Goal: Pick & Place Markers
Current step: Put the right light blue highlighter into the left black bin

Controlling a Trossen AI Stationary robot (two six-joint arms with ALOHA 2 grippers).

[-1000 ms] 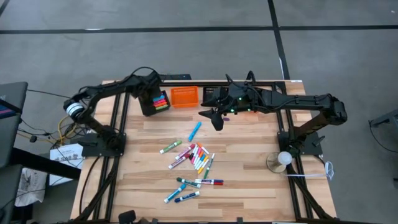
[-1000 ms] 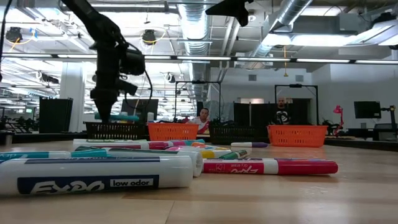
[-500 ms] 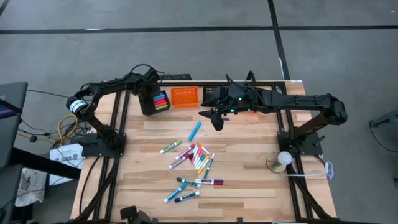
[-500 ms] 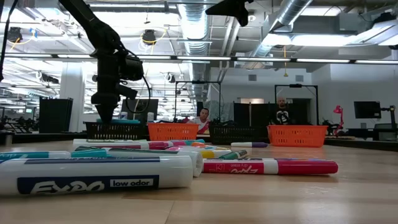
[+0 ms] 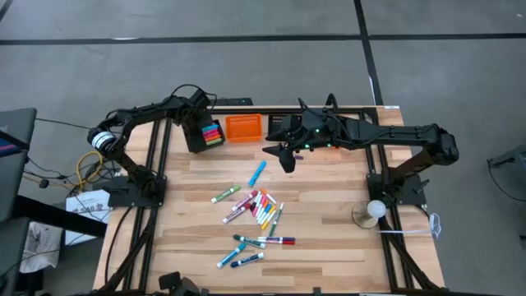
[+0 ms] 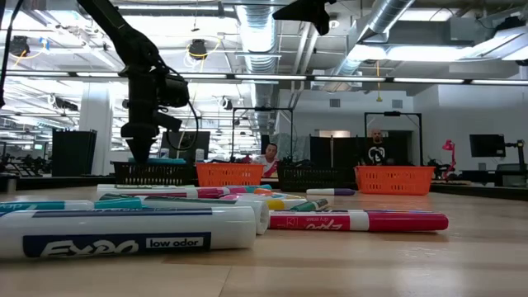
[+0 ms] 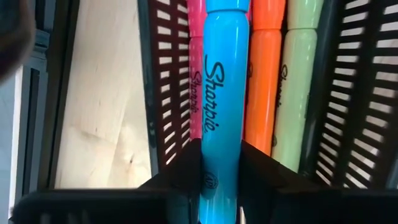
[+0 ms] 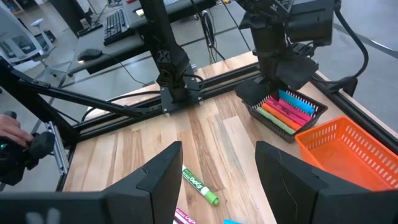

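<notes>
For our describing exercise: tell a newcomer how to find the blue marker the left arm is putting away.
Start at the black basket at the table's far left, beside the orange basket. The left end effector hangs over it, around the blue marker. Its neighbours in the basket are pink, orange and pale green; it alone is blue.

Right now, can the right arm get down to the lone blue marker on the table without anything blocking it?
Probably yes. The right claw hangs open and empty above bare wood, and the blue marker lies alone, apart from the marker pile.
</notes>
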